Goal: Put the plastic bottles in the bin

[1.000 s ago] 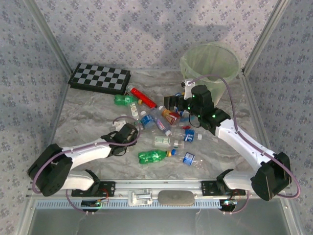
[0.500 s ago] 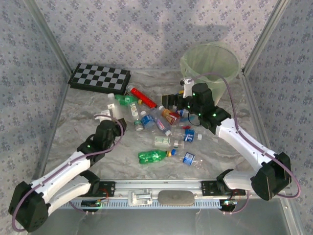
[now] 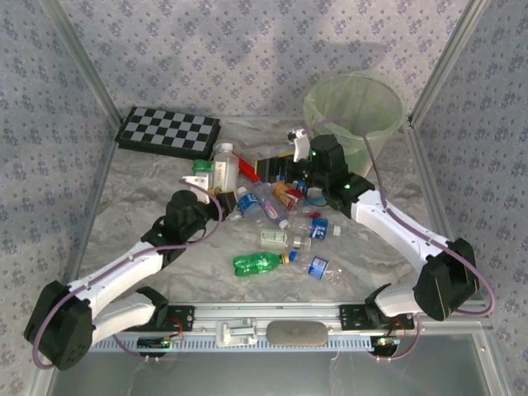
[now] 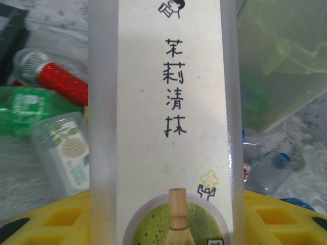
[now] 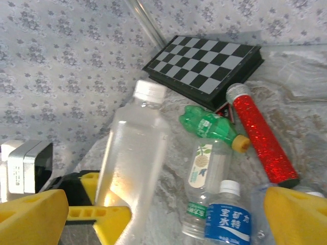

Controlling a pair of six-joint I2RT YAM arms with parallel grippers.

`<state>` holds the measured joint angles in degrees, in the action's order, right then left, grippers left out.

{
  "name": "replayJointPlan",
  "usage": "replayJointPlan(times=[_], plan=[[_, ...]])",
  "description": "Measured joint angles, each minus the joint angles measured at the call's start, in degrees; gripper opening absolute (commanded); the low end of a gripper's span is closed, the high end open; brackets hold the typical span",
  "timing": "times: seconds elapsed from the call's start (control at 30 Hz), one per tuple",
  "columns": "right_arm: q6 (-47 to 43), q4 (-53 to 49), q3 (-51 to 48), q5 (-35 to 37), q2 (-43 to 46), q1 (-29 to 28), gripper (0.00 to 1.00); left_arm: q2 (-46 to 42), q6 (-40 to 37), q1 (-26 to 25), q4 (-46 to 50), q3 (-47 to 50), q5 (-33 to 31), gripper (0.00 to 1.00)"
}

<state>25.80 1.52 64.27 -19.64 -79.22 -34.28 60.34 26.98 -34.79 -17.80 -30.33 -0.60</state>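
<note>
While the left gripper (image 3: 211, 183) is clamped on a tall frosted plastic bottle with a white cap (image 3: 224, 162), the task stands at an early stage. The held bottle is upright, raised above the grey marbled table (image 3: 132, 206), left of centre in the top view. The round pale green translucent bin (image 3: 355, 106) sits at the upper right of that frame, well apart from the held bottle. No bottle can be made out inside the bin.

The right gripper (image 5: 163, 219) has its jaws wide apart and carries nothing. In the top view it hangs near the frame centre, between the held bottle and the bin.

Judged remaining work:
- Carry the held bottle across to the bin and release it.
- Collect the bottles lying on the table at frame centre. These include a green plastic bottle (image 3: 260, 262), a clear bottle with a blue label (image 3: 318, 266) and an orange-labelled bottle (image 3: 287, 195), with several more just beside them.

The long red glittery stick (image 5: 260, 138) and the flat black-and-white checkerboard (image 3: 169, 132) are judged outside the task.
</note>
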Motion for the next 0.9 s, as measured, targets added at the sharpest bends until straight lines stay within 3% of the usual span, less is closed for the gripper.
replayJointPlan(times=[0.43,0.73,0.9], plan=[[2.9,1.9,1.7,-2.3,-5.7,-1.7,0.98,6.1,-5.3,-7.6,-3.0,-5.7,3.8,0.46],[3.3,1.7,1.8,-2.3,-6.5,-1.7,0.76,6.6,-6.2,-8.9,-3.3,-5.8,3.7,0.47],[3.8,1.8,1.8,-2.5,-6.8,-1.6,0.64,6.6,-6.9,-9.4,-3.4,-5.9,2.9,0.55]])
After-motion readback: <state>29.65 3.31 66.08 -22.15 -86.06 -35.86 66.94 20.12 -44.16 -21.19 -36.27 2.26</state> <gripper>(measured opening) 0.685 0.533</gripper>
